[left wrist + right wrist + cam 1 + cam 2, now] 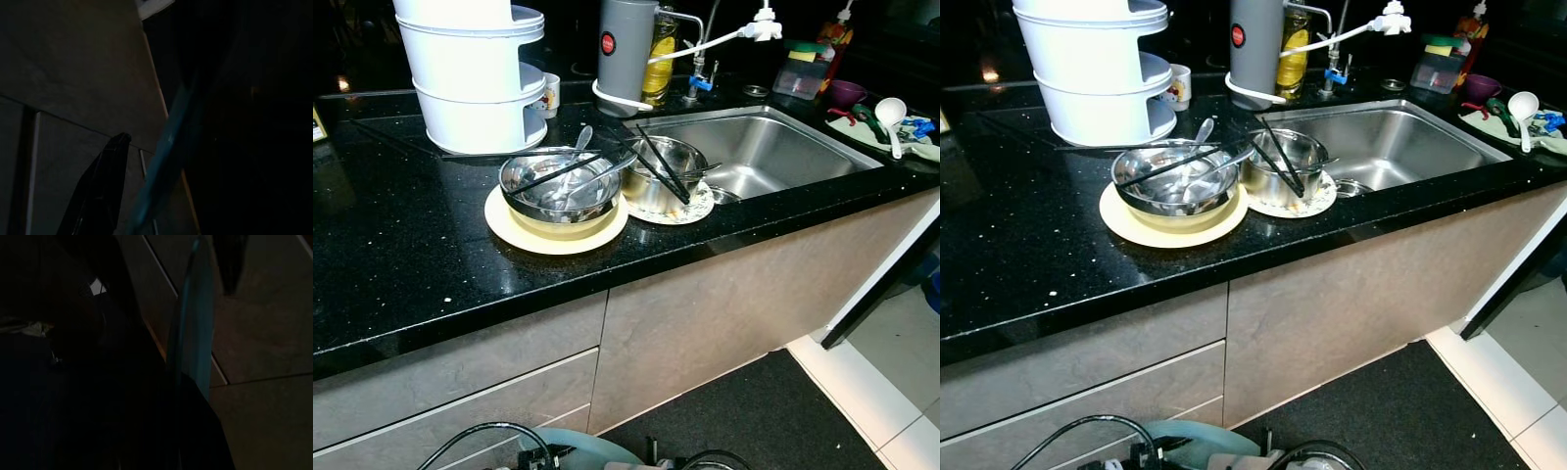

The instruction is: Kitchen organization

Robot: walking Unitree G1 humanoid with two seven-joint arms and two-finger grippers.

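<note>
A steel bowl (pixel 560 186) holding a spoon and black chopsticks sits nested in a yellowish bowl on a cream plate (pixel 509 231), on the black counter (pixel 401 255). Beside it, at the left rim of the sink (pixel 773 147), a second steel bowl (pixel 661 168) with black chopsticks (pixel 666 168) stands on a patterned plate (pixel 697 210). Both arms hang low in front of the cabinet. In the dark wrist views, the left gripper (pixel 100 191) and the right gripper (pixel 230 264) appear against the grey drawer fronts.
A white tiered rack (pixel 475 78) stands at the back left, with a mug (pixel 548 95), a grey canister (pixel 626 49) and an oil bottle (pixel 658 59) nearby. A white ladle (pixel 891 113) and a purple cup (pixel 848 93) lie right of the sink. A dark mat (pixel 744 421) covers the floor.
</note>
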